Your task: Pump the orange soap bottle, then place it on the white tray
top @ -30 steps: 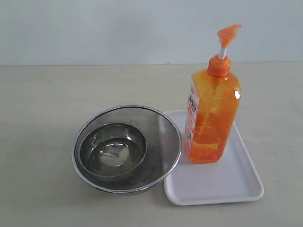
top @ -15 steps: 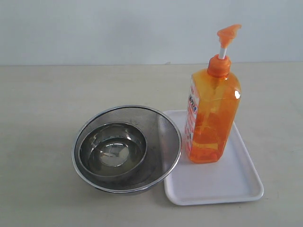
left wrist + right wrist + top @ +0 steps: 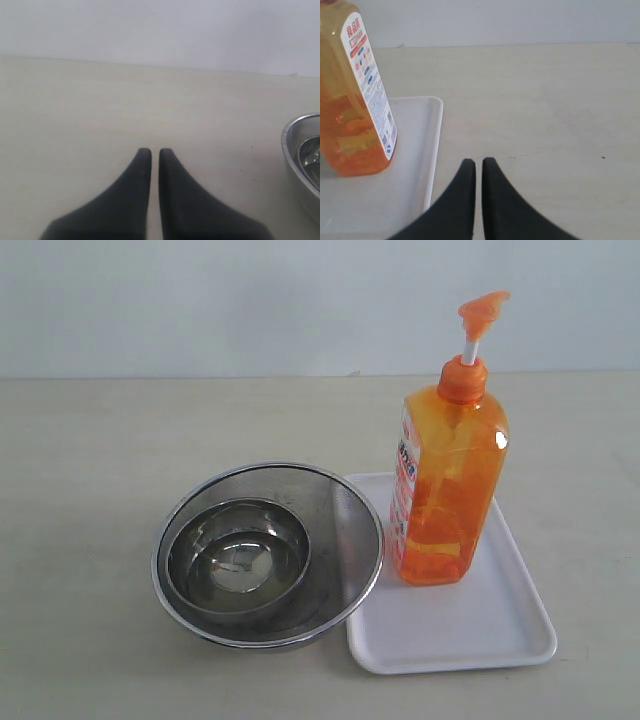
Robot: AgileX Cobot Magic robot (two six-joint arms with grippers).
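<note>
The orange soap bottle stands upright on the white tray, its pump head raised on the white stem. The right wrist view shows the orange soap bottle on the white tray, with my right gripper shut and empty over bare table beside the tray's edge. My left gripper is shut and empty above bare tabletop. Neither gripper shows in the exterior view.
Two nested round steel bowls sit just left of the tray, touching its edge. A rim of the outer bowl shows in the left wrist view. A pale wall backs the beige table.
</note>
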